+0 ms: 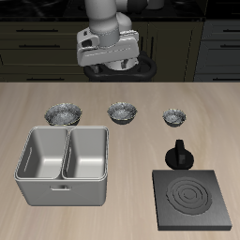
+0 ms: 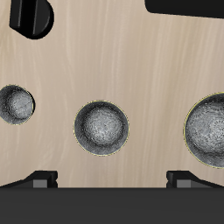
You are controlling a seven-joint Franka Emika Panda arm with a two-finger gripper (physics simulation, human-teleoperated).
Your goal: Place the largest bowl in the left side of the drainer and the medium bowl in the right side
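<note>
From the exterior view, the gripper (image 1: 110, 67) hangs high over the back of the table (image 1: 131, 150), well above the row of three bowls; whether its fingers are apart or together cannot be told. The largest bowl (image 1: 64, 113) sits just behind the drainer (image 1: 64, 166), which stands near the front edge with both compartments showing only bare metal. The medium bowl (image 1: 123, 112) lies mid-table, the smallest bowl (image 1: 173, 117) to the right of it. A black knob (image 1: 179, 156) stands behind the stove plate (image 1: 195, 200) at the front corner.

In the wrist view, the medium bowl (image 2: 102, 127) lies between the largest bowl (image 2: 208, 129) and the smallest bowl (image 2: 17, 104), all apart on the wood.
</note>
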